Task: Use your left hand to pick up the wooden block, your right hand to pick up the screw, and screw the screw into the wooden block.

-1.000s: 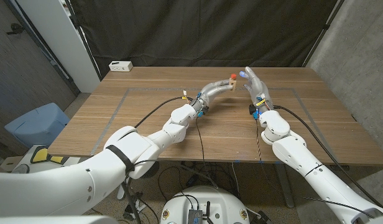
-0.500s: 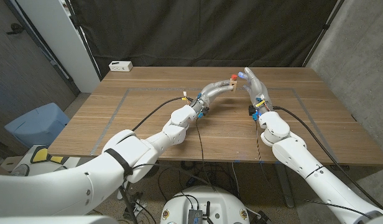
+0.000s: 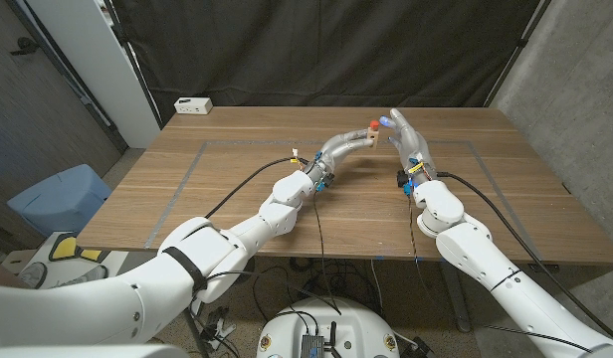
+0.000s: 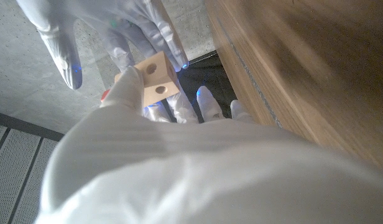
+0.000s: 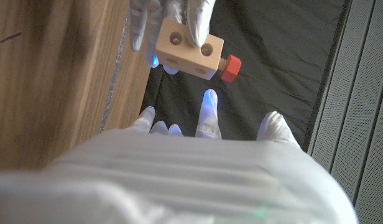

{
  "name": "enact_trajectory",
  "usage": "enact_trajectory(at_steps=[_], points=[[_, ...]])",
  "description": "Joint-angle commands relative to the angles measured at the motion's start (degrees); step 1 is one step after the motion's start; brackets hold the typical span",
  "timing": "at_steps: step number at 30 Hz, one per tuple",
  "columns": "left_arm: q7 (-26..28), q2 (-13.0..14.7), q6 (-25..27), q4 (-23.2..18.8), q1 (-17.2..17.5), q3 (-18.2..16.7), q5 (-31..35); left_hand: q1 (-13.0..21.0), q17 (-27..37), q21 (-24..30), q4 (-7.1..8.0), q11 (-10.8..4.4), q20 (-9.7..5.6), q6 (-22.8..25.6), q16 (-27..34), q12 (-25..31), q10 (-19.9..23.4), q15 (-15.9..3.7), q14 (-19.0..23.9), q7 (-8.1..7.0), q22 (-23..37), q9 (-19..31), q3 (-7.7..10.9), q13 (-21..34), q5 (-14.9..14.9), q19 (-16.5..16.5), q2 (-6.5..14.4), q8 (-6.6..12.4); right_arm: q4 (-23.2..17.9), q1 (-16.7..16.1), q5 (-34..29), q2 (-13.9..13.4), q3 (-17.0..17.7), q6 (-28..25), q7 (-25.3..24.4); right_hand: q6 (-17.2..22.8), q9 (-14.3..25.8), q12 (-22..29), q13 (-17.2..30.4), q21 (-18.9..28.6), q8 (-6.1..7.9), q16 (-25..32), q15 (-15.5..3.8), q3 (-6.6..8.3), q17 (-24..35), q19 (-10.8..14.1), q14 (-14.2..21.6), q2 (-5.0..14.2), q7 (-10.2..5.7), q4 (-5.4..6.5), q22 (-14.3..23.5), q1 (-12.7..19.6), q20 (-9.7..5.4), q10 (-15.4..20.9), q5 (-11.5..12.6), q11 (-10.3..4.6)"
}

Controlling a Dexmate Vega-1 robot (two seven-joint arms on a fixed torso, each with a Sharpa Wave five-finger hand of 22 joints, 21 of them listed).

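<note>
Both hands meet above the tabletop point(image 3: 237, 169): left hand point(image 3: 348, 140) grips the wooden block point(image 5: 189, 49), red screw point(image 5: 229, 66) seated in it; right hand point(image 3: 406, 132) released, fingers spread just beside.

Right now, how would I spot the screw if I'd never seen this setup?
Look above the far middle of the wooden table, where the two robot hands meet. The left robot hand holds a pale wooden block with round holes. The screw is the red head sticking out of one end.
</note>
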Motion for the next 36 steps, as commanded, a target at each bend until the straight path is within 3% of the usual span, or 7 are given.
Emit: enact_trajectory(at_steps=[1,36], points=[[0.19,0.49,0.85,-1.38,0.88,0.19,-0.37,-0.36,0.19,0.39,0.15,0.04,0.08,1.12,0.12,0.19,0.18,-1.63,-0.17,0.0,0.2,0.24,0.36,0.21,0.32,-0.26,0.17,0.42,-1.78,-0.94,-0.85,-0.51,-0.02,-1.03,-0.98,0.63,-0.08,0.46,-0.02,0.16,-0.22,0.19,-0.17,0.27,0.07,0.19,-2.14,0.47,-0.17,-0.06,0.12,0.0,0.13,0.29,0.36,-0.04],[-0.84,-1.25,-0.32,3.53,-0.98,-0.35,-0.88,-0.41,0.17,0.4,0.16,-0.01,0.04,1.22,0.09,0.18,0.26,-1.59,-0.14,0.0,0.2,0.24,0.46,0.22,0.31,-0.16,0.19,0.43,-1.8,-0.89,-0.28,-0.3,-0.63,-2.28,-0.61,1.87,-0.06,0.56,-0.07,0.27,-1.26,0.37,-0.21,0.7,-0.02,0.55,-2.3,1.25,-0.47,-0.52,0.11,0.22,0.15,0.58,0.45,0.11]])
